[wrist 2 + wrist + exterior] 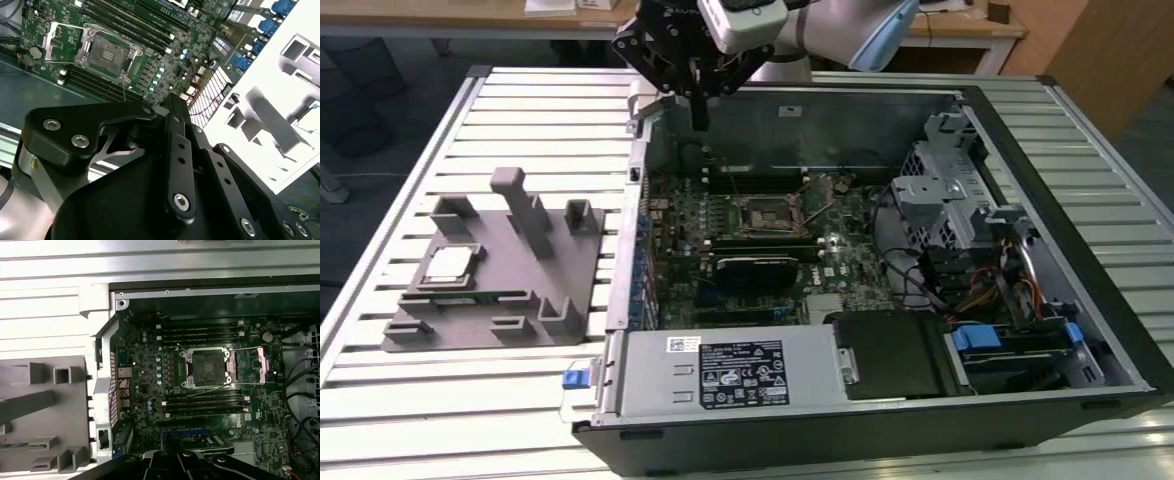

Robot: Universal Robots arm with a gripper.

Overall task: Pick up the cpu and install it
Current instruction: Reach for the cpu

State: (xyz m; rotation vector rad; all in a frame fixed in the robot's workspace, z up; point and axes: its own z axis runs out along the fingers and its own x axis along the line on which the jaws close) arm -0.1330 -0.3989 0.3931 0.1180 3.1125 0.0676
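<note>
Gripper over the computer case, cpu waiting on the tray.

From my station I see the gripper [700, 124] hanging above the far edge of the open computer case [1107, 290], toward the exterior view's left. Its fingers are pressed together and grip nothing. The cpu [450, 263] lies flat, silver side up, in a recess of the grey tray [494, 305], which sits on the slatted table [400, 400] outside the case at the exterior view's left, well apart from the gripper. In the first wrist view the socket [207, 369] on the green board [145, 390] lies open, its metal cover [262, 365] folded back to one side.
</note>
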